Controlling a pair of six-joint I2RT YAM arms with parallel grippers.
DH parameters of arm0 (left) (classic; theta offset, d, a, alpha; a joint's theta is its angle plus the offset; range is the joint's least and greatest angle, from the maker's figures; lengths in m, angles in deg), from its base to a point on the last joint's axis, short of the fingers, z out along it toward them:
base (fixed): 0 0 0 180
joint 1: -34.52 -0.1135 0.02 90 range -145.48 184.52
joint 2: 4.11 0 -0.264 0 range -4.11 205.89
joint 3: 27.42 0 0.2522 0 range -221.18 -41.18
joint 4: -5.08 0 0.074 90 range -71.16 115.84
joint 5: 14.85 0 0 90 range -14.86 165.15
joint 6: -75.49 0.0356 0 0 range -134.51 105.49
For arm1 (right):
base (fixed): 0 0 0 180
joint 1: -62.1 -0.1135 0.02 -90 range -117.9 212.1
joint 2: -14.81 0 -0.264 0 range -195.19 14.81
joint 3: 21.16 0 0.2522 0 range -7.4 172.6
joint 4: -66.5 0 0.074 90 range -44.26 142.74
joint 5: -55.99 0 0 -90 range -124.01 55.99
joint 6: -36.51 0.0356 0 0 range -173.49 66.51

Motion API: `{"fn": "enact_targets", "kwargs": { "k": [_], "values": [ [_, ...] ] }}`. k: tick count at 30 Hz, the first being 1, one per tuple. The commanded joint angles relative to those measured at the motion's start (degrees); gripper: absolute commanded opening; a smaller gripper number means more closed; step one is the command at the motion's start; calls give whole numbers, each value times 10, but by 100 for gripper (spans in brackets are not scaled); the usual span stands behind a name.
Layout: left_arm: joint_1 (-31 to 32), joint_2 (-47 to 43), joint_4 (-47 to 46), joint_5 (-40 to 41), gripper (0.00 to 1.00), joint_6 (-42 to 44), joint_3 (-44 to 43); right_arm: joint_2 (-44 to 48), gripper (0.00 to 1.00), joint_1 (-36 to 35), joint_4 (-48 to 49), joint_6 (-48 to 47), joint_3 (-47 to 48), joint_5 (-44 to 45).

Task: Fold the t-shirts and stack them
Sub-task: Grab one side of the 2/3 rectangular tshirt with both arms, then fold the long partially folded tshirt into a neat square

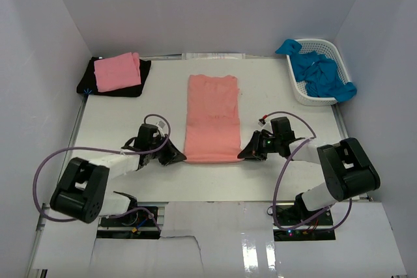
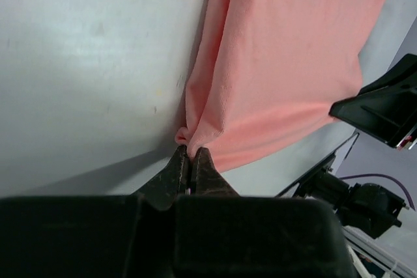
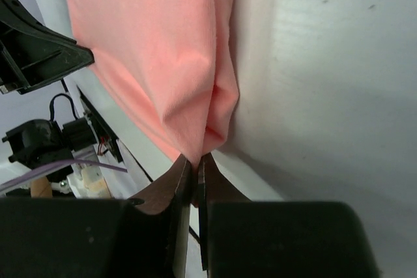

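All three views show the pinches: the left gripper (image 2: 189,154) clamps the salmon t-shirt's (image 1: 212,118) near-left corner, the right gripper (image 3: 195,161) its near-right corner. Overhead, white table (image 1: 130,112) flanks its long edges.

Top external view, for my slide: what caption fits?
Left gripper and right gripper pinch the near corners of the salmon t-shirt lying on the table.

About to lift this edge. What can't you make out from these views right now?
Top view: black shirt mostly covered by the folded pink shirt; its fold unknown.
Top view: blue shirts bunched in the basket; count unclear.
Wrist views: far end of the salmon shirt cut off by frame edges.
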Motion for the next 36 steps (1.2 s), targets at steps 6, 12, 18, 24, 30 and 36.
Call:
{"fn": "enact_targets", "kwargs": {
  "k": [6, 12, 18, 24, 30, 36],
  "values": [
    [2, -170, 173, 3, 0, 8, 57, 86, 8, 0, -147, -82, -23, -5],
    [23, -210, 188, -11, 0, -24, 73, 170, 8, 0, -208, -84, -42, -13],
    [23, -225, 231, -18, 0, -27, 29, 185, 8, -1, -272, -105, 16, -27],
    [22, -227, 277, -13, 0, -27, -55, 170, 8, 0, -320, -125, 104, -46],
    [21, -218, 311, -12, 0, -26, -131, 143, 8, 0, -346, -137, 179, -76],
    [13, -208, 319, -8, 0, -22, -162, 120, 8, 0, -358, -143, 236, -86]
  ]
}}
